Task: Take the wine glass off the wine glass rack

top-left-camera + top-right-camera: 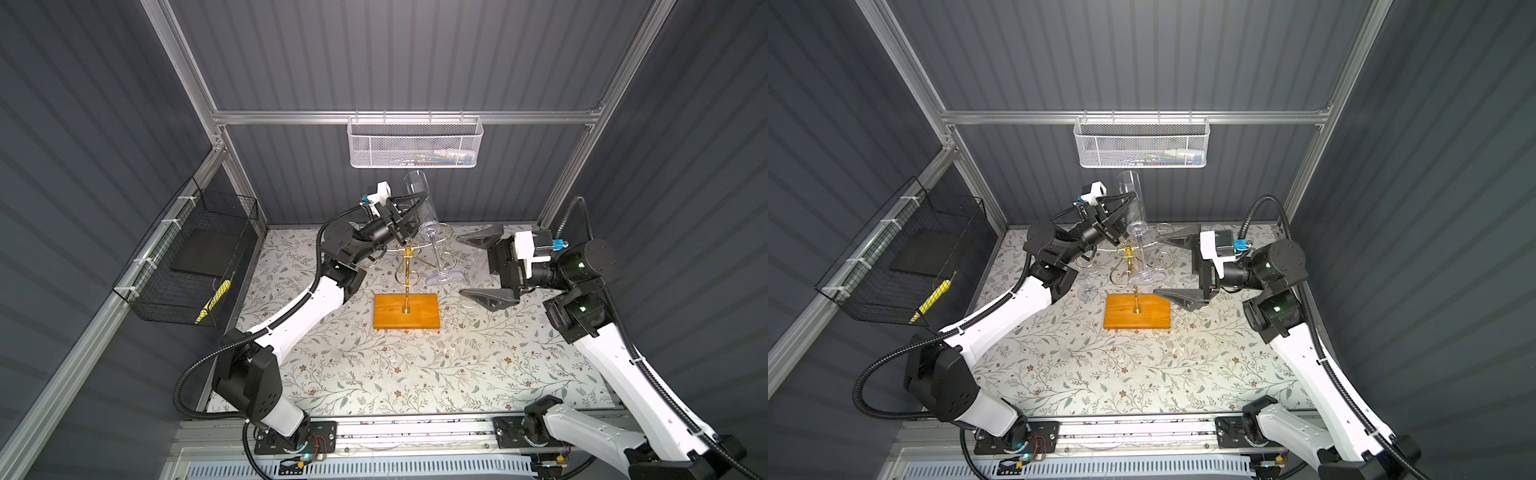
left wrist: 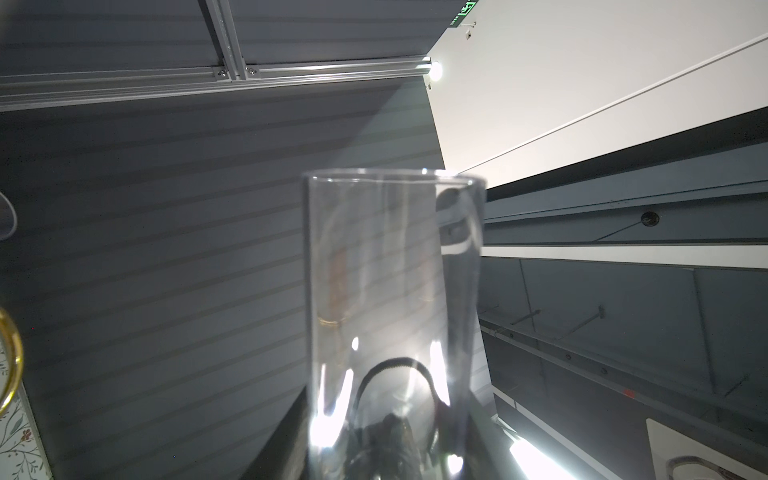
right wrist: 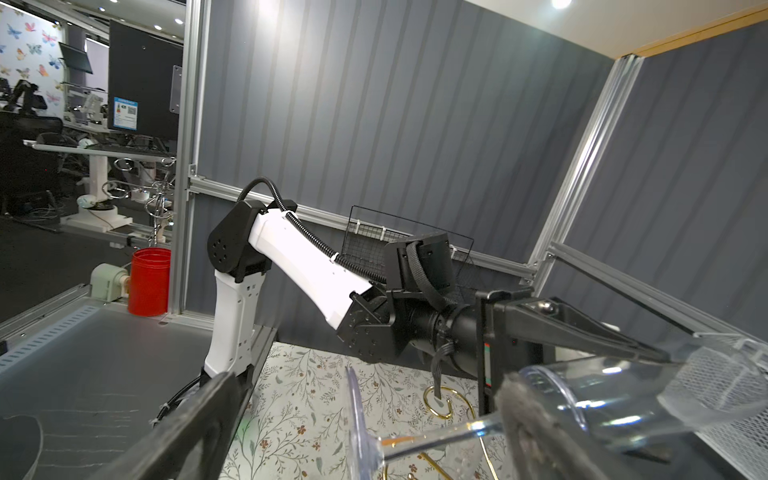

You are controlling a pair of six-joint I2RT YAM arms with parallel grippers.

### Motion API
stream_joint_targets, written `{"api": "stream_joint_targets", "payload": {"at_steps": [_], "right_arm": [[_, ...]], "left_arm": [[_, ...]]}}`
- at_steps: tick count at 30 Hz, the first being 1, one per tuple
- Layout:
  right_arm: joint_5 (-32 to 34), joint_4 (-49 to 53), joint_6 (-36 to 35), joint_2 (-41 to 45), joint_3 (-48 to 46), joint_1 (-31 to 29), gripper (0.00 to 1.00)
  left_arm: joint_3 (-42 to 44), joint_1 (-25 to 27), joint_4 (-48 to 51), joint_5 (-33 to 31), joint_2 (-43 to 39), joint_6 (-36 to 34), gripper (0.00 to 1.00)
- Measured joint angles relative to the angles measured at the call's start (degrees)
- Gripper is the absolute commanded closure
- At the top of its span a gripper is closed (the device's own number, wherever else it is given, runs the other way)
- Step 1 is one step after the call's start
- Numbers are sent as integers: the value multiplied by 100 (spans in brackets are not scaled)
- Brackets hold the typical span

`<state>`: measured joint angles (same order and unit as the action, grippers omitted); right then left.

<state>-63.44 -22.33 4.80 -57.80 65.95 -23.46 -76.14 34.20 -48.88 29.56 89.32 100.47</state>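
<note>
Gripping the wine glass [image 1: 422, 195] by its bowl with the left gripper [image 1: 419, 209], jaws closed on opposite sides of the clear wall, as seen in both top views. Held tilted above the wine glass rack [image 1: 407, 286], mouth up toward the white mesh basket [image 1: 415, 145] on the back wall, foot lowest, just beside a curled gold arm right of the pole. Clearance of the stem from that arm: impossible to tell. Spread wide and grasping nothing: right gripper [image 1: 478, 268], aimed at the foot, near it. Resting flat on the floral table cover [image 1: 415, 374]: the rack's wooden base.
</note>
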Motion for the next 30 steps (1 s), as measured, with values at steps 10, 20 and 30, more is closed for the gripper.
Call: {"api": "stream_joint_targets", "payload": {"at_steps": [10, 20, 30], "right_arm": [[1259, 317, -684, 876, -129, 0, 1], [2044, 774, -1019, 1611, -415, 0, 1], [2319, 929, -887, 2068, -841, 0, 1]], "left_arm": [[-186, 0, 1032, 31, -535, -1003, 61], [-1147, -4, 3915, -562, -2267, -3731, 60], [-1172, -4, 6190, -2345, -3825, -6054, 59]]}}
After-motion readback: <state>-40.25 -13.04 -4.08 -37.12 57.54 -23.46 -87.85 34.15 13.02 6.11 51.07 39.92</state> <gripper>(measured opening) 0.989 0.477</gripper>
